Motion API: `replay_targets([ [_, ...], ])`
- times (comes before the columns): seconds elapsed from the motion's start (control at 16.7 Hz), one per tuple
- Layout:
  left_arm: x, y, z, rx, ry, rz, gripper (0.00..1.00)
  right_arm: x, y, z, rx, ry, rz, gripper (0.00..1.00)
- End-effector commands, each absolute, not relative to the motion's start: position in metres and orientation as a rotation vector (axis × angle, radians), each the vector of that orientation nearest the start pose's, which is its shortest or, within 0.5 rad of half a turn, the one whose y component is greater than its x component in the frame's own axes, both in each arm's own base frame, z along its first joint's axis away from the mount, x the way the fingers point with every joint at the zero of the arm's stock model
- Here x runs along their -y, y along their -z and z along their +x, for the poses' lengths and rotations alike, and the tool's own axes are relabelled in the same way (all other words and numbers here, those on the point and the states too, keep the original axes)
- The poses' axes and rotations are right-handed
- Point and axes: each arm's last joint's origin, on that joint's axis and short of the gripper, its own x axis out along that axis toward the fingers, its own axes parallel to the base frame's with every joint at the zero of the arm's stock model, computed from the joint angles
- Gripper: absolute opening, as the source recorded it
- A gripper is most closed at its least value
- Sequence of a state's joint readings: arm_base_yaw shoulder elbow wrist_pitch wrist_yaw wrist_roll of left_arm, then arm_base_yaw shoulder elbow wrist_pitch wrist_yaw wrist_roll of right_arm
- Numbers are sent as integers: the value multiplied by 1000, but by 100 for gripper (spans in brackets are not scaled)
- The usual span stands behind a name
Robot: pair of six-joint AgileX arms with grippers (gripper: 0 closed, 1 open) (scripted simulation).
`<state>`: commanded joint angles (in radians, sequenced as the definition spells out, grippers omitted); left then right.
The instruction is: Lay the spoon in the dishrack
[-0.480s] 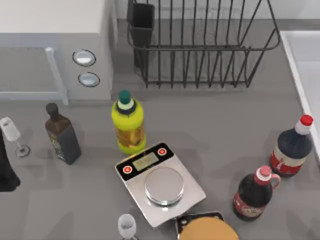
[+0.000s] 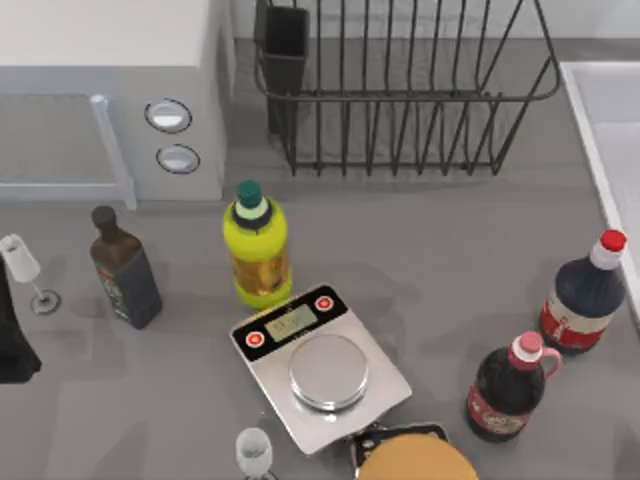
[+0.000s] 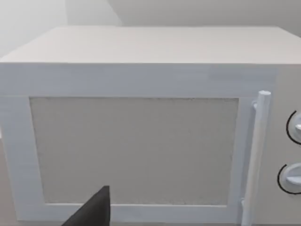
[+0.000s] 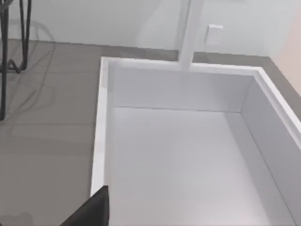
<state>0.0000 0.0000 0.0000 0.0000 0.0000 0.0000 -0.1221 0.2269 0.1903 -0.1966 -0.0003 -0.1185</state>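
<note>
The dishrack (image 2: 405, 95), a black wire basket with a dark utensil cup (image 2: 284, 45) at its left corner, stands at the back of the table. Its bars also appear in the right wrist view, where the dishrack (image 4: 9, 42) sits beside the sink. The spoon is out of view. My left arm (image 2: 12, 335) is parked at the table's left edge, and a dark part of my left gripper (image 3: 94, 212) faces the microwave door. A dark part of my right gripper (image 4: 91, 212) hangs over the sink's rim.
A white microwave (image 2: 110, 90) fills the back left. In front stand a yellow bottle (image 2: 257, 245), a dark bottle (image 2: 124, 270), a wine glass (image 2: 24, 265), a kitchen scale (image 2: 320, 365), two red-capped bottles (image 2: 585, 295) (image 2: 512, 385) and a small glass (image 2: 254, 452). A white sink (image 2: 615, 150) lies right.
</note>
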Motion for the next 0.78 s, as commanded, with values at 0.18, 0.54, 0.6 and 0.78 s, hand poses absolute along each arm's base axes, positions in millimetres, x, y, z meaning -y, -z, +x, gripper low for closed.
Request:
replay_targets([
  [0.18,1,-160,106,0,0,0,100,30,-201,125,-533,163,-155,100],
  [0.54,1,-160,106,0,0,0,100,82,-195,171,-1237,125,-94,100],
  [0.6,1,-160,106,0,0,0,100,92,-193,177,-1320,106,-72,100],
  [0.78,1,-160,106,0,0,0,100,119,-191,190,-1488,54,-12,100],
])
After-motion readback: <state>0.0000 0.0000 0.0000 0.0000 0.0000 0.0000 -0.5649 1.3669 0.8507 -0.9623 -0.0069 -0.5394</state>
